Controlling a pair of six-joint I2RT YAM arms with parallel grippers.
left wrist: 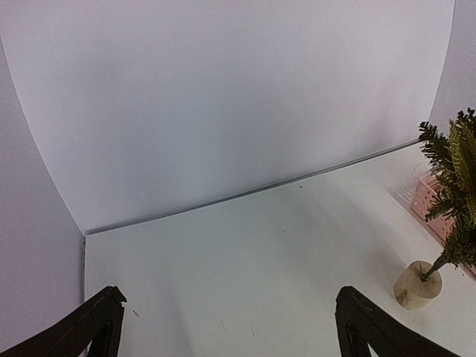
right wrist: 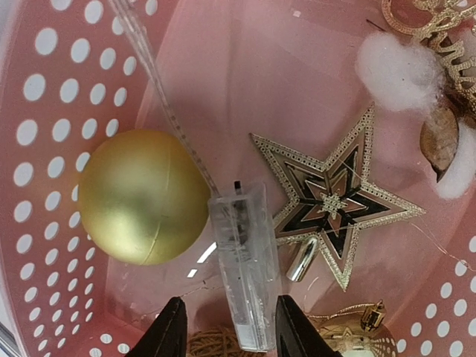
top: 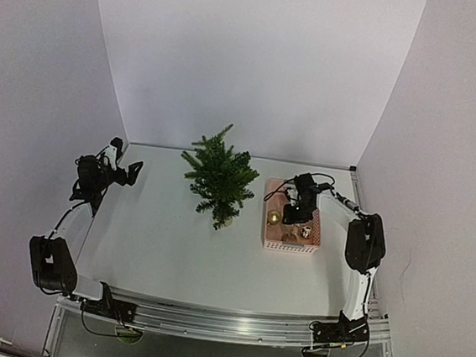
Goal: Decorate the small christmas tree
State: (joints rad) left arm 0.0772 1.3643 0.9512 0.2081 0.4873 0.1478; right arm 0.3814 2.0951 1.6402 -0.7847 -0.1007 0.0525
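The small christmas tree (top: 219,177) stands upright at mid-table on a pale round base (top: 222,222); its left-hand part shows in the left wrist view (left wrist: 455,186). My right gripper (top: 299,211) is down inside the pink basket (top: 270,242). In the right wrist view it (right wrist: 233,333) is open, with one finger on each side of a clear plastic battery box (right wrist: 245,260) that has a clear strand attached. Beside the box lie a gold ball (right wrist: 141,197) and a gold star (right wrist: 335,201). My left gripper (top: 129,171) is open and empty, held above the table's left side (left wrist: 230,331).
The basket also holds white cotton tufts (right wrist: 398,71), a twine ball (right wrist: 216,346) and a gold bell (right wrist: 357,331). White walls close in the back and both sides. The basket's corner (left wrist: 431,208) sits just behind the tree in the left wrist view.
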